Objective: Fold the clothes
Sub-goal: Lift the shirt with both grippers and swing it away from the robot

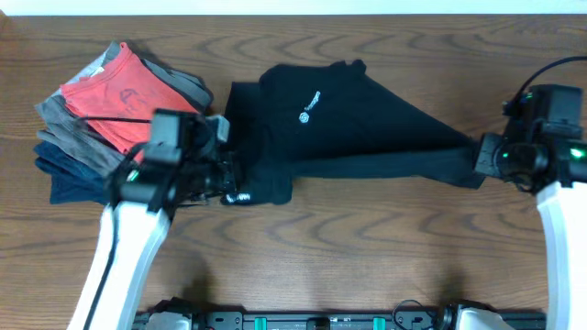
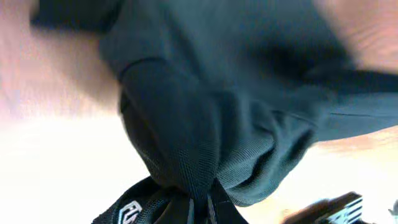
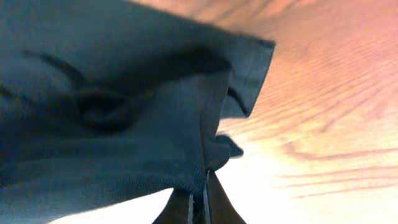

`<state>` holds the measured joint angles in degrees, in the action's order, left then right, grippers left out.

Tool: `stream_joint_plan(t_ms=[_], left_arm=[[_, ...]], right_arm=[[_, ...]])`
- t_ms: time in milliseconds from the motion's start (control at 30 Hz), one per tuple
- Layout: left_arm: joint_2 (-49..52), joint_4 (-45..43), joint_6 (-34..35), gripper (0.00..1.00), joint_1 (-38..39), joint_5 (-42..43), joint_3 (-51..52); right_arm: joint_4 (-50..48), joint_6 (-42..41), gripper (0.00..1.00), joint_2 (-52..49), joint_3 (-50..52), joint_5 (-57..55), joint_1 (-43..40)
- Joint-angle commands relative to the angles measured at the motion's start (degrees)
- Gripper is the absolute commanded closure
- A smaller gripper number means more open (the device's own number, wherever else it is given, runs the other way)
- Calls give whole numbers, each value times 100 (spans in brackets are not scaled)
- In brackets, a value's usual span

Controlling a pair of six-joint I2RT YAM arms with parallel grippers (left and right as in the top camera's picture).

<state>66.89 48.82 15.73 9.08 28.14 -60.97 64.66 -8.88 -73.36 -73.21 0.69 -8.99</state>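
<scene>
The black shirt with a small white round logo is stretched across the middle of the wooden table. My left gripper is shut on the shirt's left end, near a small white mark. In the left wrist view the fabric bunches into the jaws, and the white mark shows beside them. My right gripper is shut on the shirt's right end. In the right wrist view the cloth runs into the closed jaws.
A stack of folded garments lies at the left: a red tee on top, grey and navy below, right beside my left arm. Bare wood table lies in front of the shirt.
</scene>
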Motion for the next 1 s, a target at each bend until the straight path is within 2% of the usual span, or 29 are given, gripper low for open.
stream_joint_plan(t_ms=[0,167,433,600,767,967], left_arm=[[-680,-109,264,94,-7,-7,-367],[-1432,-415,315,94,-7,-9,-785],[-1834,-841,501,94,-7,-28,-1738],[-1759,-857,542,94,-7,-28,-2253],[-1563,-990,538,94,-7,-74,-2312],[-549,-1102,538,94,-7,-66,-2312]], right_arm=[[240,151,99,234,-533,7,-48],[761,321,99,306,-1300,129,-48],[1303,297,99,505,-2559,127,-293],[1508,365,99,632,-3141,125,-317],[1384,442,99,542,-3228,133,-315],[1010,817,99,-166,-3228,560,-315]])
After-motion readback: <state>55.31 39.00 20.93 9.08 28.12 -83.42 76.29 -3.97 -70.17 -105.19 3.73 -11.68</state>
